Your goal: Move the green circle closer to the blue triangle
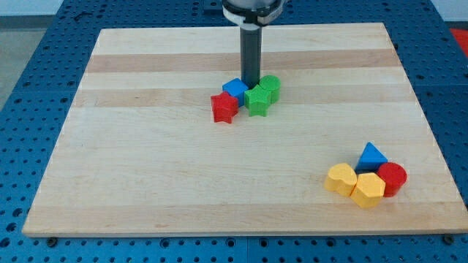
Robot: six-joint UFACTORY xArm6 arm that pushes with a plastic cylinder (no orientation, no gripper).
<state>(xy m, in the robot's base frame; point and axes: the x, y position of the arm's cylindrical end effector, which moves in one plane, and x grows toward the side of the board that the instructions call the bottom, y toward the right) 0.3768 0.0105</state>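
My tip (251, 85) sits upper centre, touching the green circle (270, 87) just to its right; no claw, just a rod. Blue triangle (372, 155) lies far off, lower right.

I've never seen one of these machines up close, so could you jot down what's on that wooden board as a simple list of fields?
board: wooden board on a blue perforated table
my tip: amid the centre cluster
centre cluster: blue cube, green circle, green star, red star
lower-right cluster: blue triangle, red cylinder, yellow heart, yellow hexagon
green circle to blue triangle: far apart, in separate clusters
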